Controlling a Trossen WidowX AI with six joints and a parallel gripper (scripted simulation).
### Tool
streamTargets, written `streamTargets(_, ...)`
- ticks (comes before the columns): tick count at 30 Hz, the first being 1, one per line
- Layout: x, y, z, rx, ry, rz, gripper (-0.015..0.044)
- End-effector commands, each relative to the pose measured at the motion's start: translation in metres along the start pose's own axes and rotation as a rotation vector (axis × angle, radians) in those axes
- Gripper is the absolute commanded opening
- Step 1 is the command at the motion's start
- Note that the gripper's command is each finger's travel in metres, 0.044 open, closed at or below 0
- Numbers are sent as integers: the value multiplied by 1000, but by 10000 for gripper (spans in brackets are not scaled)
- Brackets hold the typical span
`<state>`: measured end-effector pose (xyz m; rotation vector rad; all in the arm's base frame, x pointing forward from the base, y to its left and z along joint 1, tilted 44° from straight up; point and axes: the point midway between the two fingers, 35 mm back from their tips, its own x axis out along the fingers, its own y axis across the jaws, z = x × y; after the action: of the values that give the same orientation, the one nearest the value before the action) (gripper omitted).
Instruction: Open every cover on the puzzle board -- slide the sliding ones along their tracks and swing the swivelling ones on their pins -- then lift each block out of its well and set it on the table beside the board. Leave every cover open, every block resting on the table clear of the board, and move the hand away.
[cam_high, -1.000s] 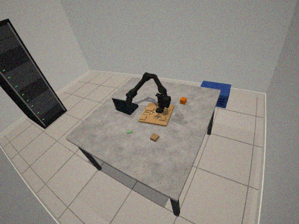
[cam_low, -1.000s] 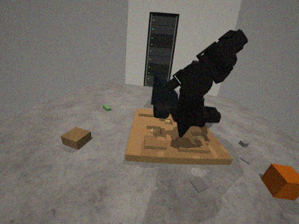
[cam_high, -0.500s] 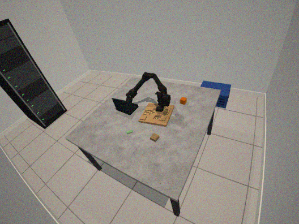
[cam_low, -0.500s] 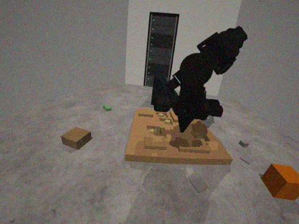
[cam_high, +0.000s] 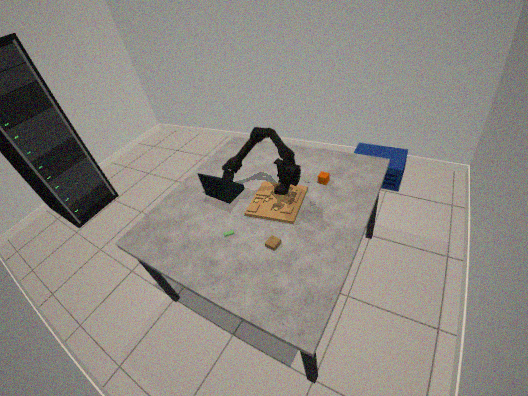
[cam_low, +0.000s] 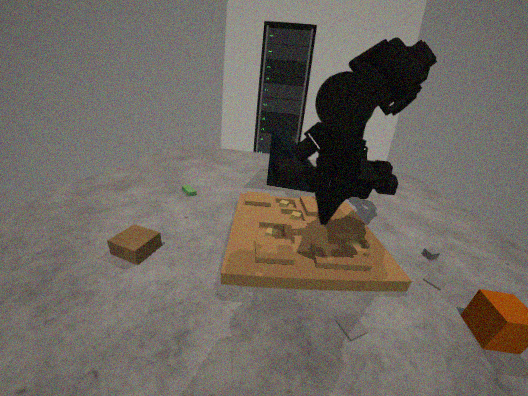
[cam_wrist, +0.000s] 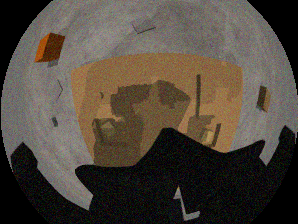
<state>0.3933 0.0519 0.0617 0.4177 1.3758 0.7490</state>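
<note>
Hovering my end effector (cam_low: 325, 217) low over the far half of the puzzle board (cam_low: 240, 275), tip pointed down at the covers. Fingers are pressed fully together with nothing between them; I judge the closed tip is being used as a pusher against a cover, though whether it touches wood I cannot tell, since my own shadow darkens that patch.

Board sits near the middle of the bench (cam_high: 225, 280), just in front of my base. Several small raised covers (cam_low: 272, 252) show on its near and left parts; which are open is too small to read. Off the board: a brown block (cam_low: 134, 243) well to one side, a thin green piece (cam_low: 189, 190) farther back, an orange cube (cam_low: 497, 320) on the other side.

Risks, as I judge them:
- Pushing a cover off its track line could jam it or drag the whole board across the bench.
- Pressing too low could pin the cover rather than move it.
- With the tip closed, no block can be lifted until I spread the fingers.
- Shadow hides the wells beneath me, so alignment is uncertain.
</note>
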Motion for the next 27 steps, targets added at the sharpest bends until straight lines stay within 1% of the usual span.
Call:
streamTargets(1, 0, -2, -3, 10, 1, -1, 0)
streamTargets(14, -14, -30, -72, 195, 4, -19, 0)
streamTargets(27, -17, -41, -146, 380, 7, -18, 0)
